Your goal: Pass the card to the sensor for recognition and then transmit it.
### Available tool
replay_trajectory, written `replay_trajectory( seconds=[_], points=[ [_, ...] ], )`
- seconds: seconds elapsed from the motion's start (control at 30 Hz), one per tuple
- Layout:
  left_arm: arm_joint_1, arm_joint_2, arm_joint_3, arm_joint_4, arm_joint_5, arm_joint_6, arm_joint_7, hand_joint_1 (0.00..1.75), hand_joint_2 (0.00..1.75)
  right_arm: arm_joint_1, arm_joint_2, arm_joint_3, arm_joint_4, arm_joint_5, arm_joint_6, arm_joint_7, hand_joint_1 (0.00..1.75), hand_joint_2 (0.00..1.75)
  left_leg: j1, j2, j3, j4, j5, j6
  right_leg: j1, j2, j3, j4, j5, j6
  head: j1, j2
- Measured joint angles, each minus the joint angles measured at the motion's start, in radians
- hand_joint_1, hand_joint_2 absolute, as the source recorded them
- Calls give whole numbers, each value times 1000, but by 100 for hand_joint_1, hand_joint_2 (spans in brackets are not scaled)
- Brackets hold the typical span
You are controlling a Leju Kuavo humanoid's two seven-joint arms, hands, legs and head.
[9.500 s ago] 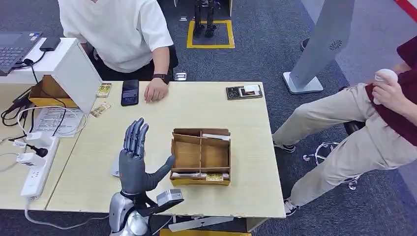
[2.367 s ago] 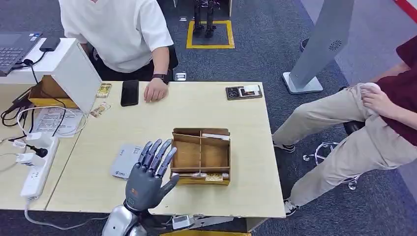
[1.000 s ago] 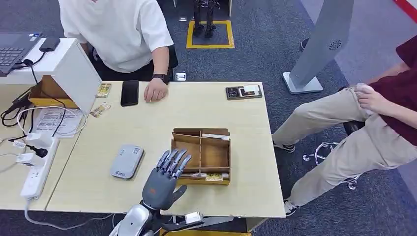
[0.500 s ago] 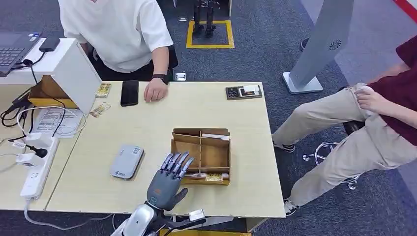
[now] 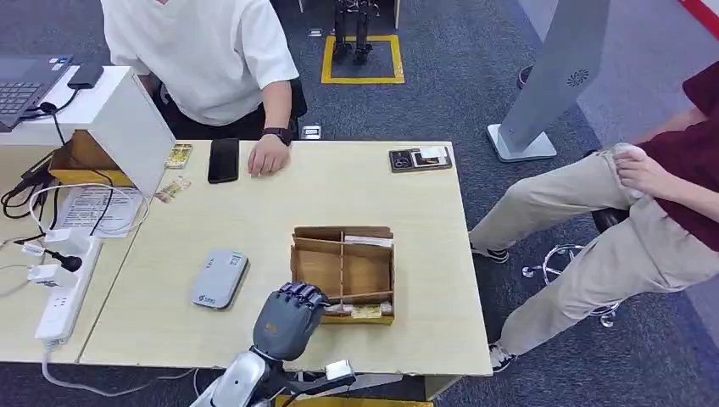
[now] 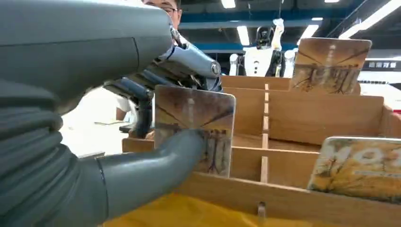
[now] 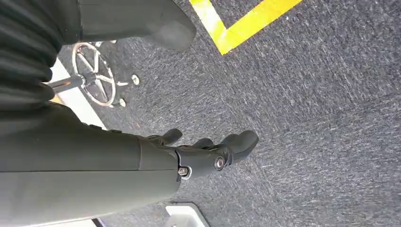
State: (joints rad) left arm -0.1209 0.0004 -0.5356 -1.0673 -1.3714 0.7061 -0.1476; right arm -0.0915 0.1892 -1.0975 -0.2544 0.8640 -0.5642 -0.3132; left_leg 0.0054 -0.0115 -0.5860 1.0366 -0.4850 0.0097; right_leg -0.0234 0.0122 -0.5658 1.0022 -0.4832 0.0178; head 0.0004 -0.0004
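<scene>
Your left hand (image 5: 287, 319) is pinching a brown printed card (image 6: 195, 127) between thumb and fingers in the near-left slot of the wooden divided box (image 5: 366, 239); right hand (image 7: 208, 153) is hanging empty, fingers loosely apart.

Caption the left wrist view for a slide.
Left hand pinches a card standing in the wooden organizer, thumb pressed on its face.

— What is being counted on the table (image 5: 280, 199)?
— One wooden box (image 5: 342, 273), one grey sensor (image 5: 219, 277), one black phone (image 5: 224, 159).
— And people?
— Two are being counted: one person (image 5: 212, 59) seated behind, another person (image 5: 644, 203) at the right.
</scene>
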Motion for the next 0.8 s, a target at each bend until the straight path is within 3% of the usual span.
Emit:
replay_trajectory(
  seconds=[0.4, 0.8],
  points=[
    [36, -1, 0, -66, -13, 0, -83, 175, 175, 0, 0, 0, 0, 1, 0, 0, 0, 175, 0, 0, 0, 0, 0, 0, 0, 0, 0, 0, 0, 0, 0, 0],
    [48, -2, 1, -82, -11, 0, -101, 175, 175, 0, 0, 0, 0, 1, 0, 0, 0, 175, 0, 0, 0, 0, 0, 0, 0, 0, 0, 0, 0, 0, 0, 0]
  ],
)
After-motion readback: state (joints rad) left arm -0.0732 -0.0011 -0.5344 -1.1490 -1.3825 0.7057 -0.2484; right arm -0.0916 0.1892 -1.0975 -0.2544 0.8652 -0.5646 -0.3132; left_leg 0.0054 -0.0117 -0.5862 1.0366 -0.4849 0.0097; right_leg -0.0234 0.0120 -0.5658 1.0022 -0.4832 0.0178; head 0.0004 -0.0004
